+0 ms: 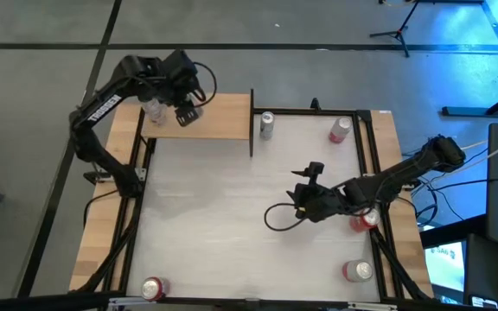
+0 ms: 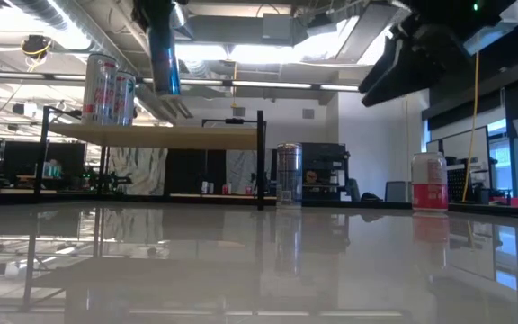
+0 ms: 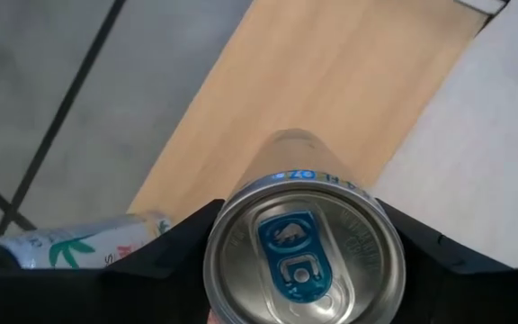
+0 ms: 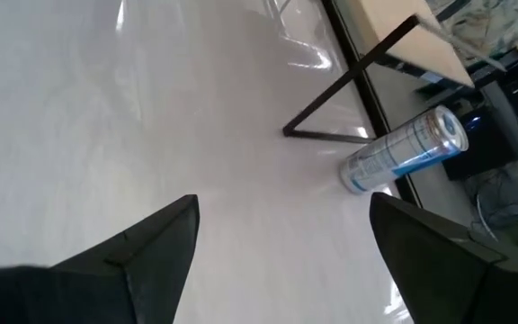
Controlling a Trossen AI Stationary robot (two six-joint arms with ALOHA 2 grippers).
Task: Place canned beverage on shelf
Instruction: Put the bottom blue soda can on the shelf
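Observation:
My left gripper [image 1: 188, 111] is shut on a silver can with a blue tab [image 3: 302, 261]. It holds the can above the tan wooden shelf [image 1: 219, 121] at the table's far left. In the low view the can [image 2: 163, 56] hangs clear over the shelf board [image 2: 169, 136]. Two pale cans [image 2: 108, 88] stand on the shelf's left part. My right gripper [image 1: 305, 203] hovers open over the white table's right half, its fingers [image 4: 156, 243] apart with nothing between them. My left gripper pinches the can's side wall just below the top rim [image 3: 216, 256] between its two fingers [image 3: 183, 243], one on either side. The fingers come from above, slanting down. The can hangs upright below them, lifted clear of the shelf.
A silver-blue can [image 1: 267, 125] stands on the table beside the shelf's black post [image 1: 252, 121]. Red cans stand at the far right [image 1: 340, 130], under the right arm [image 1: 366, 220], at the near right [image 1: 359, 270] and the near left [image 1: 152, 288].

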